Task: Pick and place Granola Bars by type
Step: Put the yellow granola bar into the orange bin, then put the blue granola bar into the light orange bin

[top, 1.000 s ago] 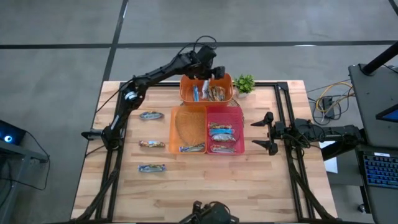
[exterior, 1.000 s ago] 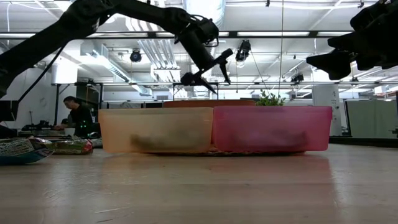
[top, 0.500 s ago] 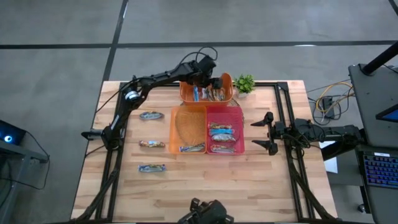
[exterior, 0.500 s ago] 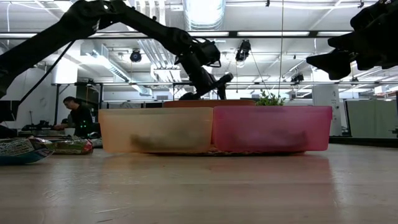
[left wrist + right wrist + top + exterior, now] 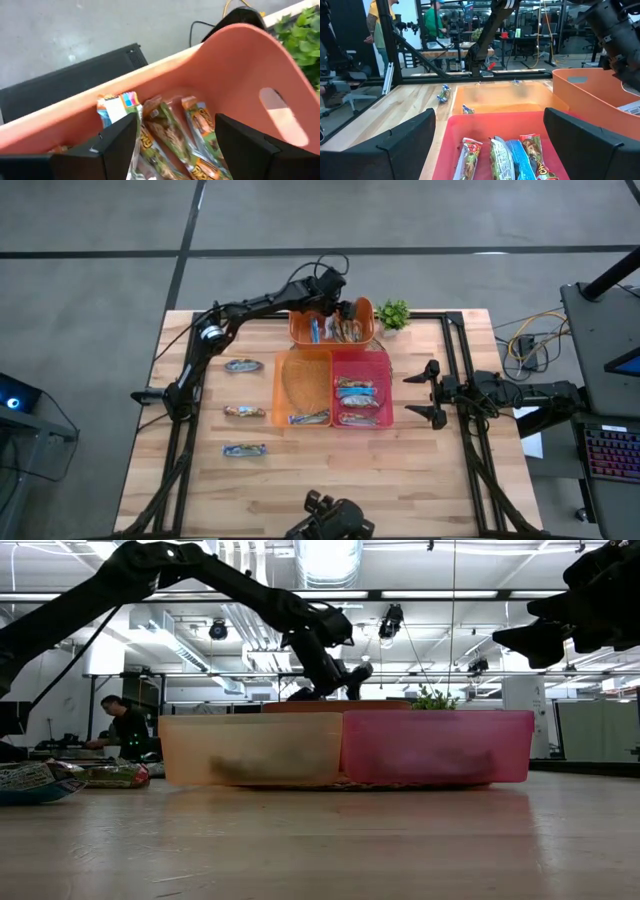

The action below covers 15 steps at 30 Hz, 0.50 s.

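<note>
- Big wooden table (image 5: 330,480) under it all, with dark rails along both sides and grey floor all around.
- Busy room behind in the low view, with bright lights, pipes and a person (image 5: 125,727) sitting far off at a desk.
- Three bins in the middle: an orange bin (image 5: 298,412) and a pink bin (image 5: 386,385) side by side, touching, and a round orange tub (image 5: 366,312) just behind them at the far edge.
- Small green plant (image 5: 394,313) right beside the tub.
- Left gripper (image 5: 336,308) reached far over the table, now low over the tub, fingers part open, nothing between them.
- Seen past those fingers (image 5: 117,137): green and gold granola bars (image 5: 167,135) lying flat on the tub floor, straight ahead and just below, long sides pointing along the reach, so the fingers look set to close across a bar's short side.
- One bar with a white and blue end (image 5: 117,105) leaning on the tub wall, near one finger.
- Right gripper (image 5: 425,392) waiting just beside the pink bin, low above the table, fingers as wide as can be, empty.
- Left arm nearer the tub by far; right arm nearer the pink bin.
- More bars: a few in the pink bin (image 5: 356,395), one in the orange bin (image 5: 309,418), three loose on the table (image 5: 244,408) in a row on the left side, well apart.
</note>
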Each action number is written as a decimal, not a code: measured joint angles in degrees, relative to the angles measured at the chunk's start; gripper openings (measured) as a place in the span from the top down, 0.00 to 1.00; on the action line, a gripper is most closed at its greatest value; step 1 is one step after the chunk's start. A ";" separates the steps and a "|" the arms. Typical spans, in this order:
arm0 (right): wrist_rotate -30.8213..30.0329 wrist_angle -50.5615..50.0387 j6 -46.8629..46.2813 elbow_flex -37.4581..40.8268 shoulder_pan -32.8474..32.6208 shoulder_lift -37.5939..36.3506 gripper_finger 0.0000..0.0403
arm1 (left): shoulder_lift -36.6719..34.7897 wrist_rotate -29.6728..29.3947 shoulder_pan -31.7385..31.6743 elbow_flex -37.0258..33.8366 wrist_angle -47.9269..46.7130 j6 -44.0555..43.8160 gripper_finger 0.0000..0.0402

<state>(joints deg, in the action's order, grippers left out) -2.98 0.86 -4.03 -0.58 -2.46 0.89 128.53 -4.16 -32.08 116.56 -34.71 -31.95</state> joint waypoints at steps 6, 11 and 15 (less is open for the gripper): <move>0.01 0.00 0.12 0.00 0.02 0.00 0.11 | 0.00 0.00 0.04 -2.61 0.22 -2.71 0.38; -0.01 0.00 0.13 0.00 0.00 0.00 0.11 | 0.00 -0.01 0.06 -3.95 0.21 -3.20 0.38; -0.01 0.00 0.11 0.00 0.01 0.00 0.11 | 0.00 -1.78 0.07 -4.48 -2.18 -7.04 0.38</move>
<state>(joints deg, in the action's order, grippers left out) -2.98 0.86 -3.93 -0.58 -2.44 0.89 128.53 -5.94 -32.01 112.07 -36.89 -39.00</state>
